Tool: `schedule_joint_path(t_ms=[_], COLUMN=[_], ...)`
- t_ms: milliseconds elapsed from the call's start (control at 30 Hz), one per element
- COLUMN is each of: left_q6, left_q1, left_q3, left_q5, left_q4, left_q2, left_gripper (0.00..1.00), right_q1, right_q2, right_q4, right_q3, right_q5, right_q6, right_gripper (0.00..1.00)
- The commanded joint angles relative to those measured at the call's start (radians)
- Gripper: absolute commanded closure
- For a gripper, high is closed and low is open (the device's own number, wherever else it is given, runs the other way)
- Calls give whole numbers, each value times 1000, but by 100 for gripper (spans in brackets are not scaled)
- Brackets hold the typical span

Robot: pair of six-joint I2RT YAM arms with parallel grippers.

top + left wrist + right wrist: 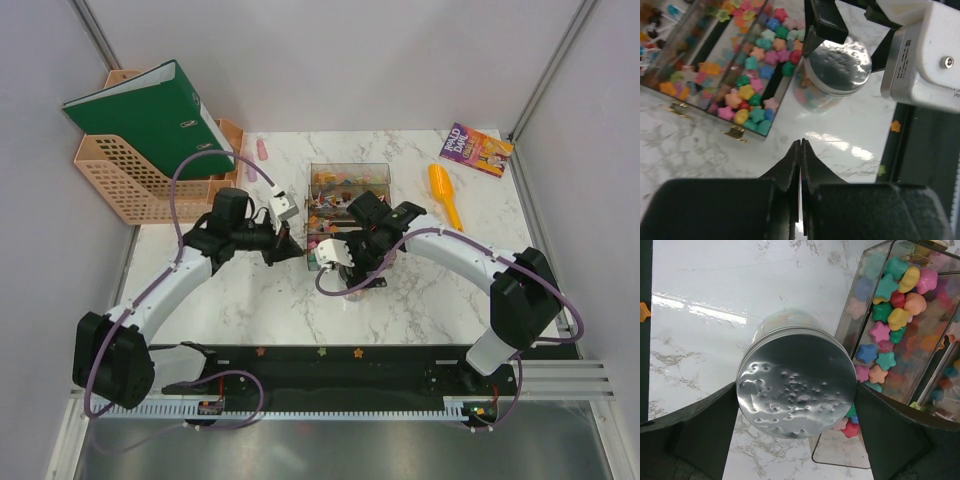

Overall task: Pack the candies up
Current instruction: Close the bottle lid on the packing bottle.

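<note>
Marble tabletop, grey walls, orange crate.

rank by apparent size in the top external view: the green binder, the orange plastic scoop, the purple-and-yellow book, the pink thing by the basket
1. green binder, by far the largest.
2. purple-and-yellow book and orange plastic scoop: too close to rank; the scoop is longer, the book broader.
3. small pink thing, the smallest.

Overhead view looks down from behind both arms at the whole desk; each wrist view looks closely along its pincer, both sharing the lidded jar and candies.
</note>
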Motion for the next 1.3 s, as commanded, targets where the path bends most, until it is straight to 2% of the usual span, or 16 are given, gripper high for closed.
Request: schedule_joint_path(t_ms=[0, 200, 400, 800, 1267], left_q6=[-218, -432, -529, -633, -638], left_q1=[-3, -21, -78, -176, -210], left_q3=[-13, 4, 34, 47, 93], left_q5=[235, 300, 317, 274, 215], left_q4=[138, 321, 418, 567, 564], left_q2=[71, 188, 281, 419, 535], left_gripper=[98, 98, 98, 98, 98], right_q1=[-9, -19, -20, -45, -72], right_q2=[-20, -24, -27, -52, -118], right_q4=[25, 62, 96, 125, 188], right_q3=[-33, -41, -53, -72, -139], right_q5=[-30, -45, -56, -48, -27], right_q6=[56, 134, 186, 234, 317], right_gripper=[2, 2, 2, 2, 2])
